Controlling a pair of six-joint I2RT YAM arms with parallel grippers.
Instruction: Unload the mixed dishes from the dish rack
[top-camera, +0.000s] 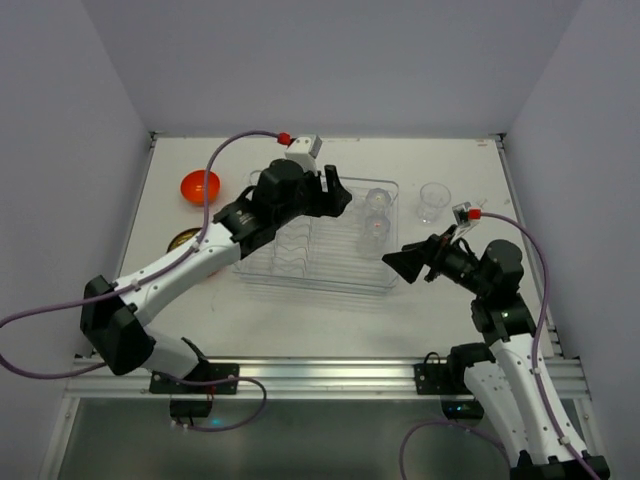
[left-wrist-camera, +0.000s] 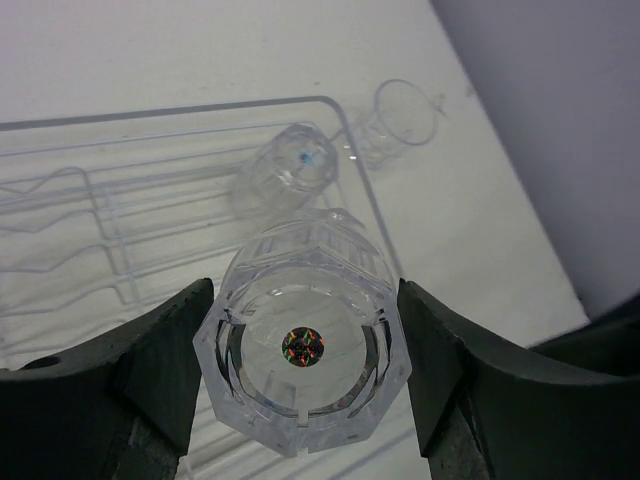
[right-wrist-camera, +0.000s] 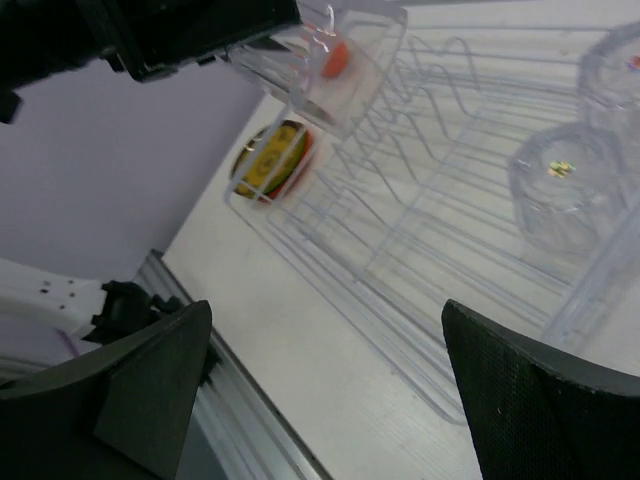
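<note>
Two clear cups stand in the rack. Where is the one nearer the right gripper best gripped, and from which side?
Probably across the faceted side wall of the clear cup, coming down from above: it stands upside down, and the raised side of the dish rack blocks a level approach by the open right gripper.

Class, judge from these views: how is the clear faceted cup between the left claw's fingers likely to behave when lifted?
The clear cup looks thin-walled and rigid, so probably light and stiff. Its glossy surface may be slippery, though the flat facets should give the left claw some purchase. Squeezed too hard, such thin walls might crack.
</note>
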